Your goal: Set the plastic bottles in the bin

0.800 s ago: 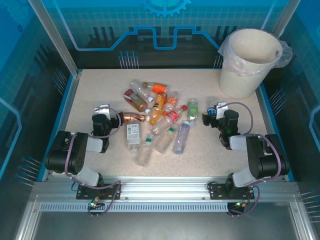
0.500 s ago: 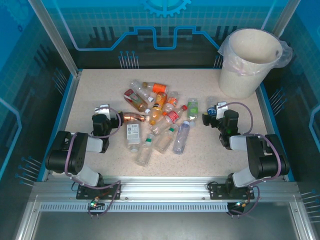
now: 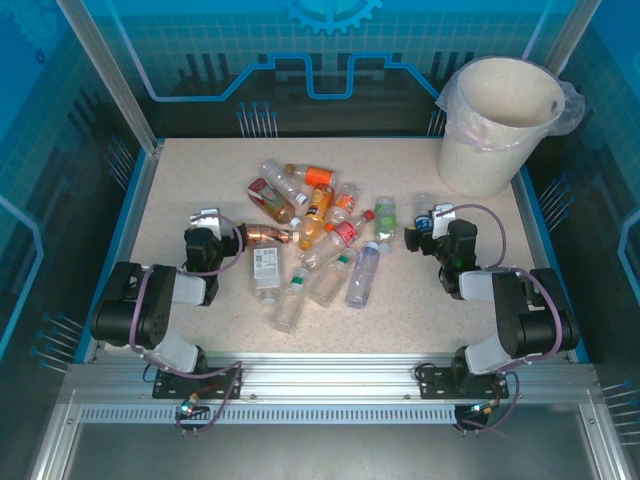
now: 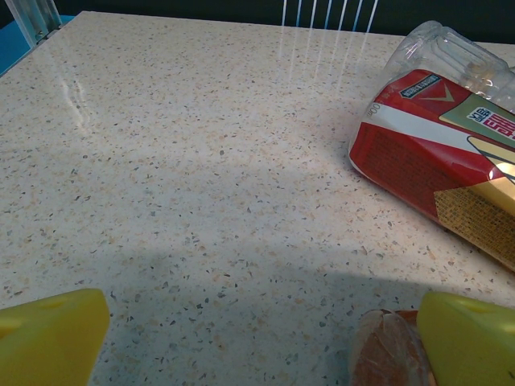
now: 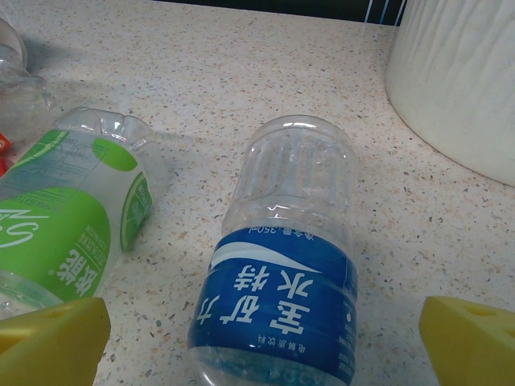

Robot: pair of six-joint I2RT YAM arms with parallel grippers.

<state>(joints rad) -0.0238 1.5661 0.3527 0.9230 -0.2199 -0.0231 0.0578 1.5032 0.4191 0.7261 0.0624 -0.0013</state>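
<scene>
- We are seeing the plastic bottles (image 3: 310,240) lying in a loose heap mid-table (image 3: 190,170), well apart from the bin (image 3: 480,160) standing at the far right corner.
- The left gripper (image 4: 257,338) is holding its fingers spread wide, with a red-labelled bottle (image 4: 426,161) lying ahead to the right.
- The right gripper (image 5: 257,338) is gaping too, flanking a blue-labelled bottle (image 5: 282,273) without touching it.

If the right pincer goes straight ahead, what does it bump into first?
The right pincer would meet the bottle with the blue label first. It lies on the table right between the open yellow fingers. The white bin stands farther off to the right, probably outside that line.
</scene>
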